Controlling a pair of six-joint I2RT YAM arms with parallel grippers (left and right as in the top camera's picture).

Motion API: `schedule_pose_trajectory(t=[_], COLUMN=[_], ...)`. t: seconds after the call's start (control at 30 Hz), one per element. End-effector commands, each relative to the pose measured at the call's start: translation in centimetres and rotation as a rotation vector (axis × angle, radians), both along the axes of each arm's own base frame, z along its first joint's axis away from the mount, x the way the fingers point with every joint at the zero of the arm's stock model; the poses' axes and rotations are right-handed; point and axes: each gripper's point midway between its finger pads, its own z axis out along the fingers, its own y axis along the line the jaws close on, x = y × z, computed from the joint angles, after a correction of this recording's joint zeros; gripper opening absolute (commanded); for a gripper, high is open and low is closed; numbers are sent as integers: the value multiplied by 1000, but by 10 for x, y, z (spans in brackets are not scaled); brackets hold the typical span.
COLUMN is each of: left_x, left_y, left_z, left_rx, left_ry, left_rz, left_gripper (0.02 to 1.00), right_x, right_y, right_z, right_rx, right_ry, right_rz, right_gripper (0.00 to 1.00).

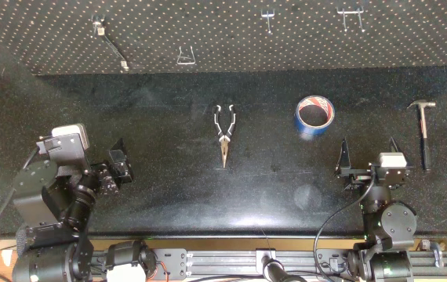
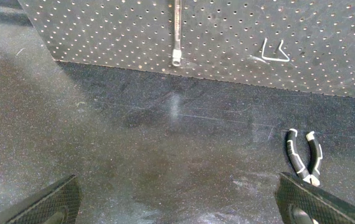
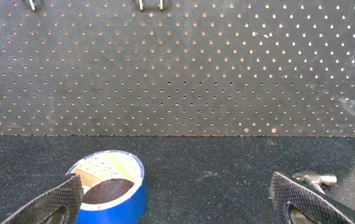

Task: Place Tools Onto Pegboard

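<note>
The pegboard [image 1: 247, 35] stands along the far edge of my dark worktop [image 1: 168, 180], and it is the only thing here that holds anything. A long slim tool [image 1: 112, 45] hangs from a hook near its left end, slanting down toward the worktop. My left gripper [image 1: 118, 168] sits low at the left near my base. Its jaws are spread wide with nothing between them, and the two fingers [image 2: 47, 205] frame a bare patch of worktop. My right gripper [image 1: 368, 153] sits at the right, its jaws just as wide and gripping nothing, facing the pegboard with the tape and hammer ahead of it. The hammer [image 1: 423, 133] lies flat at the far right of the worktop, just beside my right gripper. Its long axis runs from the pegboard side toward my bases, with the head at the pegboard end. The blue tape roll [image 1: 314, 116] lies between the hammer and the pliers. Its opening faces up and the worktop shows dark through the core. The pliers [image 1: 224, 135] lie flat near the middle, well apart from both grippers. Their long axis also runs away from the pegboard, with the handles toward the pegboard and the nose toward my bases. Smallest are the wire hook [image 1: 186, 56] low on the board and two more hooks [image 1: 268, 17] higher up toward the right.
</note>
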Motion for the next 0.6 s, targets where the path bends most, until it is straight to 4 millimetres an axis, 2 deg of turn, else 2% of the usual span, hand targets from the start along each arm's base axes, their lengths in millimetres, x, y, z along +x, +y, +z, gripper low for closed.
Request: schedule_pose_trajectory(t=[0.03,0.2,0.3,0.33,0.4,0.43,0.5,0.57,0.6], left_x=[0,0,5,3,6,9,22,30,35], left_y=[-3,-3,-2,-6,-29,-32,-41,-54,-59], left_z=[12,12,20,17,12,5,-24,-72,-90], left_rx=[-5,-25,-18,-35,-162,-214,-289,-315,-278], left_ry=[-30,-32,-71,-58,-36,-4,139,379,459], left_rz=[-16,-1,-2,-14,-95,-79,-70,-51,-35], left_gripper=[996,996,996,996,996,998,998,996,993], right_x=[0,0,0,0,0,0,0,0,0], right_y=[-4,-4,-4,-4,-4,-4,-4,-4,-4], right_z=[-1,-1,-1,-1,-1,-1,-1,-1,-1], right_rx=[-15,-15,-15,-15,-15,-15,-15,-15,-15], right_ry=[3,3,3,3,3,3,3,3,4], right_rz=[-19,-19,-19,-19,-19,-19,-19,-19,-19], right_gripper=[978,978,978,978,978,976,978,978,978])
